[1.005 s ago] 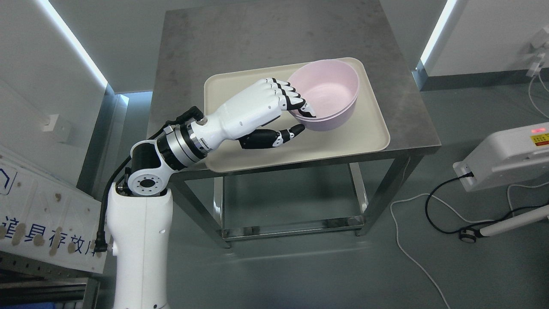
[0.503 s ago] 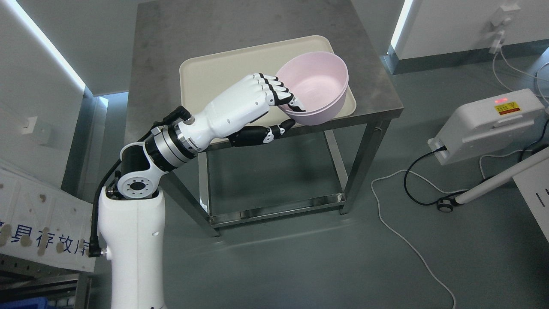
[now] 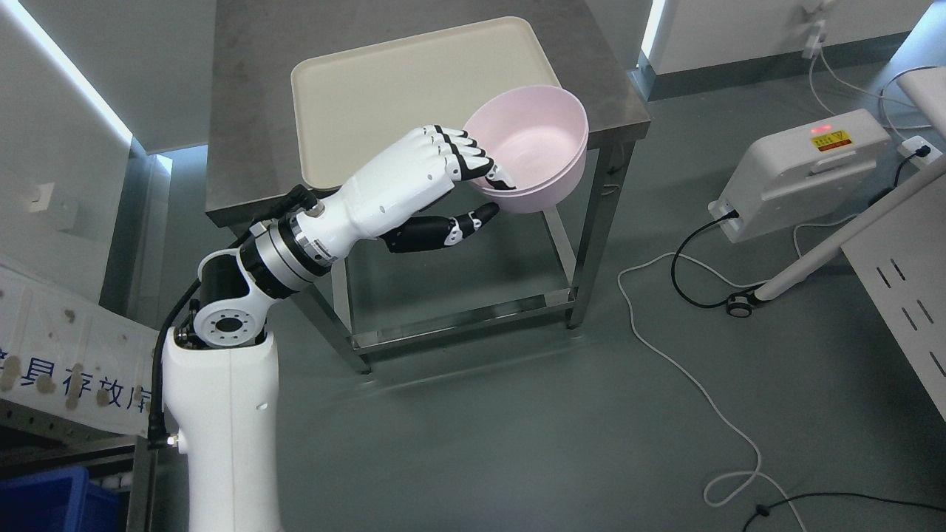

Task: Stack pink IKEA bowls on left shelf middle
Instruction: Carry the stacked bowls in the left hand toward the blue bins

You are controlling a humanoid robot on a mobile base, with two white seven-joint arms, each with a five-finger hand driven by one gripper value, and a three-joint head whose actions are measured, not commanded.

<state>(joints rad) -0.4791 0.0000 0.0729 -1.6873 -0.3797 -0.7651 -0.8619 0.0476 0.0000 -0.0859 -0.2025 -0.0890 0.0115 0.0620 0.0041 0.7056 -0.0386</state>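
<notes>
Two nested pink bowls (image 3: 536, 151) hang in the air past the front right corner of the steel table (image 3: 244, 133). My left hand (image 3: 484, 192) is shut on their near rim, with the fingers (image 3: 473, 159) hooked inside the rim and the black thumb (image 3: 443, 230) under the outer wall. The beige tray (image 3: 384, 96) on the table has nothing on it. The right arm is out of view.
A white device (image 3: 798, 174) with a red light and cables (image 3: 665, 347) lies on the floor at right. A white perforated panel (image 3: 905, 284) stands at the far right. A shelf edge with a blue bin (image 3: 52, 499) shows at lower left.
The whole view has shifted, so the camera moved. The bowls have been lifted off the tray and now hang beyond the table's front right corner, still held by my left hand.
</notes>
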